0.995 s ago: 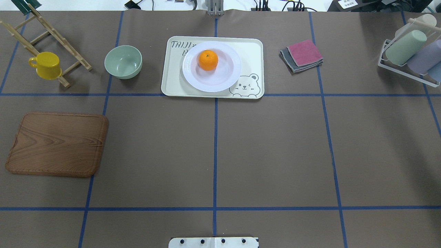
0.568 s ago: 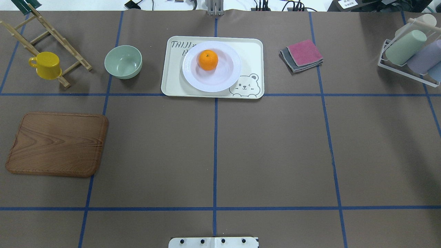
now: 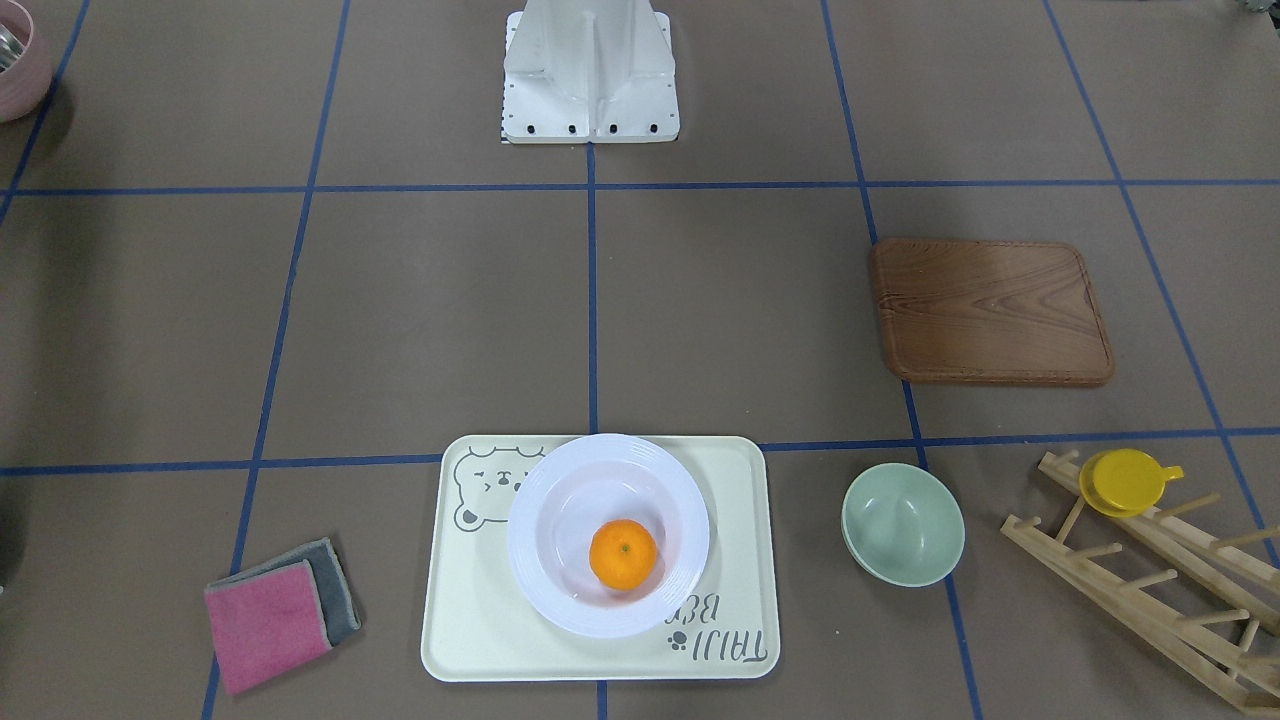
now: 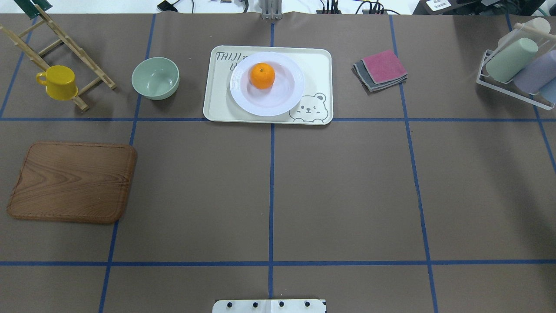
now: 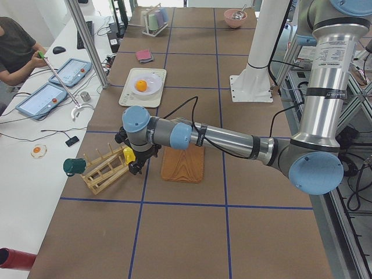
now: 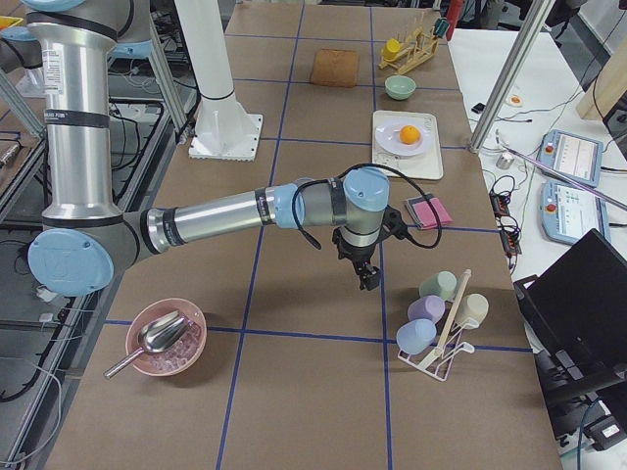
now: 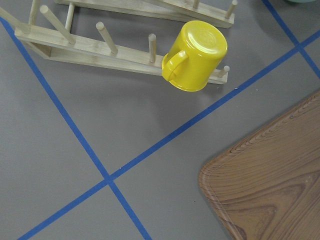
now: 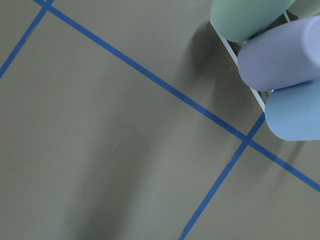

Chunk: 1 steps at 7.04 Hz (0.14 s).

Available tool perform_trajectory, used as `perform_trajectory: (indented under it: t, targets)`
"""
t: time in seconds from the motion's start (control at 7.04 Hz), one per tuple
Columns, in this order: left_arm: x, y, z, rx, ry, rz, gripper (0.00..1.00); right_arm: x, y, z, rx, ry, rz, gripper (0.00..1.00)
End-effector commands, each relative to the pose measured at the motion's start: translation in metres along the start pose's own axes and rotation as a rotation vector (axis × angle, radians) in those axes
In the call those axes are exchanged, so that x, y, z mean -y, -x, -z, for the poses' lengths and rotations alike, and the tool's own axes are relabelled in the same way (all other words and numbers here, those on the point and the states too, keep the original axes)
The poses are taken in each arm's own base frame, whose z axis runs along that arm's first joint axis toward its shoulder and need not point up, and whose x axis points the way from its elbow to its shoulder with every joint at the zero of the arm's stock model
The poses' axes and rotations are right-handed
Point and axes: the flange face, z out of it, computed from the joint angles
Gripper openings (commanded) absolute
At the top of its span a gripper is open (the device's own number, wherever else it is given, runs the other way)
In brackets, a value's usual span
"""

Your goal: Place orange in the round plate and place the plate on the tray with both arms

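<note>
The orange (image 4: 262, 75) sits in the white round plate (image 4: 282, 102), a little off its centre. The plate rests on the cream tray (image 4: 319, 61) at the far middle of the table, partly covering the lettering. The front-facing view shows the same: orange (image 3: 622, 553), plate (image 3: 560, 500), tray (image 3: 470, 640). My left gripper (image 5: 135, 167) hangs high between the yellow cup and the wooden board, far from the tray. My right gripper (image 6: 368, 278) hangs near the cup rack, also far from it. Both show only in the side views, and both are open.
A pale green bowl (image 4: 155, 78) stands left of the tray, and folded pink and grey cloths (image 4: 380, 69) lie to its right. A yellow cup (image 4: 58, 82) sits on a wooden rack (image 4: 65, 43). The wooden board (image 4: 71, 181) lies near left; a rack of cups (image 4: 519, 65) stands far right.
</note>
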Motion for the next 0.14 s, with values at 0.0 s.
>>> perform_trajectory:
  t: [0.0]
  targets:
    - [-0.0005,0.0007,-0.0007,-0.001,0.002,0.004,1.0,0.0002,0.0001,0.0003,-0.002,0.0,0.001,1.0]
